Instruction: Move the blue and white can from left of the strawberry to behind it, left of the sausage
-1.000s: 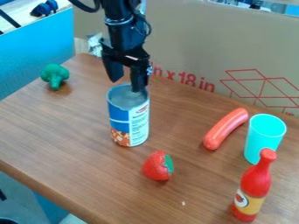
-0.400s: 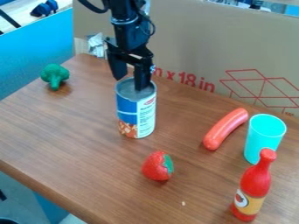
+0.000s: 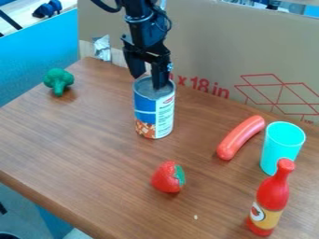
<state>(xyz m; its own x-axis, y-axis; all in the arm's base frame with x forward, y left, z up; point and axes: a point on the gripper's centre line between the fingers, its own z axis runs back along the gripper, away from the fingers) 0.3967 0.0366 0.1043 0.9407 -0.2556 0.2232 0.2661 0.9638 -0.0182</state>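
Wooden tabletop [image 3: 93, 154] supports an upright tin can [image 3: 154, 114]. My gripper [image 3: 149, 82] stands spread, one finger inside the rim.

Black arm [image 3: 146, 21] cut off at top, cyan cup [image 3: 281, 144] partly behind red bottle [image 3: 273, 193], table [image 3: 87, 149] cut off right, pale speck [image 3: 196, 217] too small to tell
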